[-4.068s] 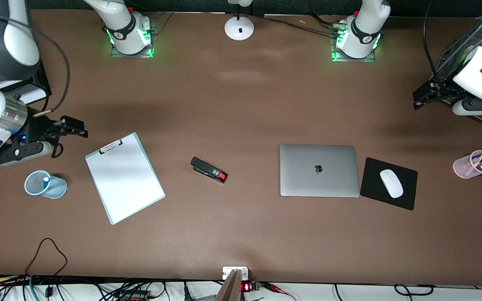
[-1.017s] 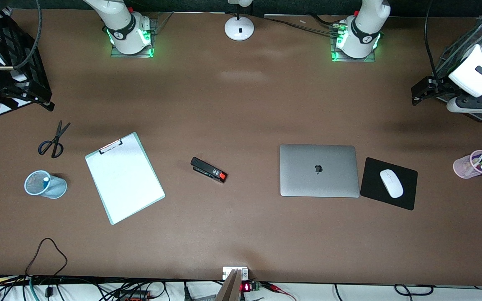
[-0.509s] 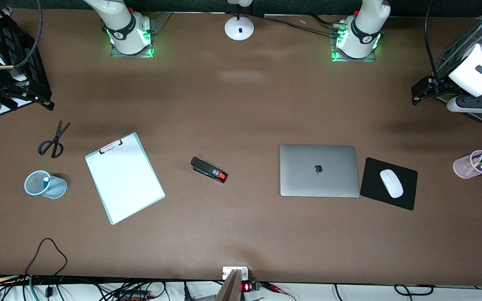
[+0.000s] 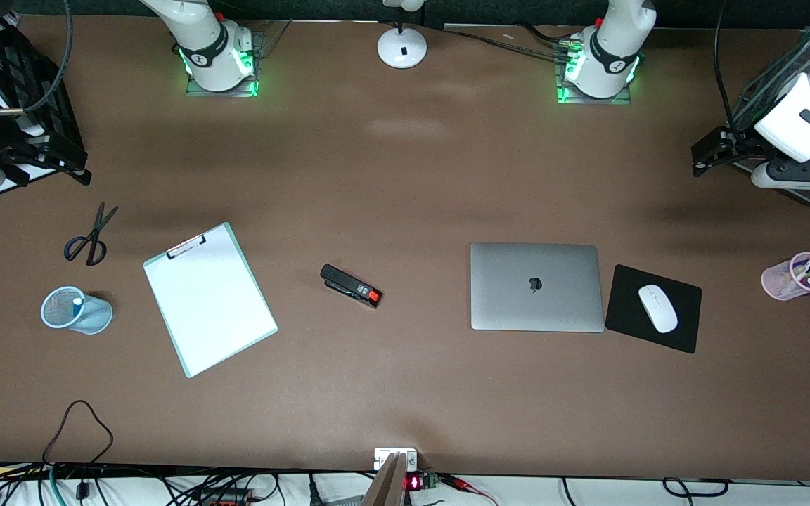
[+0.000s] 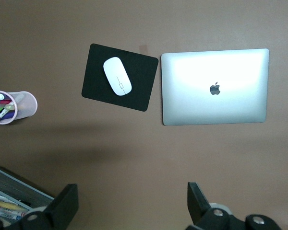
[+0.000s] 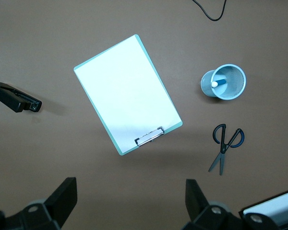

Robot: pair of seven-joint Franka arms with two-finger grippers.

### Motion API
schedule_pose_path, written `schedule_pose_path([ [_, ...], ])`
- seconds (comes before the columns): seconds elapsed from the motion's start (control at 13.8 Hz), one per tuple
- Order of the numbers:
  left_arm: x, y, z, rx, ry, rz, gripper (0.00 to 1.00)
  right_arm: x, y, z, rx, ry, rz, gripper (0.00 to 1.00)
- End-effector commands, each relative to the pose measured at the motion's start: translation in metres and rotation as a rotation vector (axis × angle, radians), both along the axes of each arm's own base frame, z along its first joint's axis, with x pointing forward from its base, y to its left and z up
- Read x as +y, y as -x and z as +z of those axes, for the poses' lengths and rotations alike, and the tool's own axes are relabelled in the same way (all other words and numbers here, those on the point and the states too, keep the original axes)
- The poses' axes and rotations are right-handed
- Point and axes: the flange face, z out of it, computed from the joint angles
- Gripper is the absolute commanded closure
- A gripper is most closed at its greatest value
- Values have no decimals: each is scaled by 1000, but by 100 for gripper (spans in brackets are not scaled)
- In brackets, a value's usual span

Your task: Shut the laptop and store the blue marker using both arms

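Laptop (image 4: 536, 287) lies flat with lid down, logo up, just beside the mouse pad (image 4: 652, 308) toward the left arm's end of the table. Blue marker (image 6: 219, 82) stands in the blue mesh cup (image 4: 76, 310), white end up, at the right arm's end, nearer the front camera than the scissors (image 4: 89, 235). Both parts of the task look done.

Risks, judged: little left to go wrong; a low swing by either arm could tip the mesh cup or the pink pen cup (image 4: 797, 275), both light and top-heavy.

Left gripper (image 5: 129, 208): fingers spread wide, holding nothing, up high over bare table near the wire tray (image 5: 12, 196). Right gripper (image 6: 129, 206): fingers also wide apart, empty, high over bare table near the clipboard (image 6: 127, 94). Both arms wait at the table ends. Stapler (image 4: 350, 284) sits untouched mid-table.
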Motion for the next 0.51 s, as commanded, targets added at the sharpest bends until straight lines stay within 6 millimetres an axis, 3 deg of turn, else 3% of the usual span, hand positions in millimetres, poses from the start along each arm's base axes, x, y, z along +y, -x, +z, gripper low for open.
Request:
schedule_pose_path([
  [0.0, 1, -3, 5, 7, 13, -16, 0, -3, 5, 1, 14, -1, 12, 0],
  [0.44, 2, -3, 5, 9, 13, -13, 0, -13, 5, 0, 20, -3, 0, 0],
])
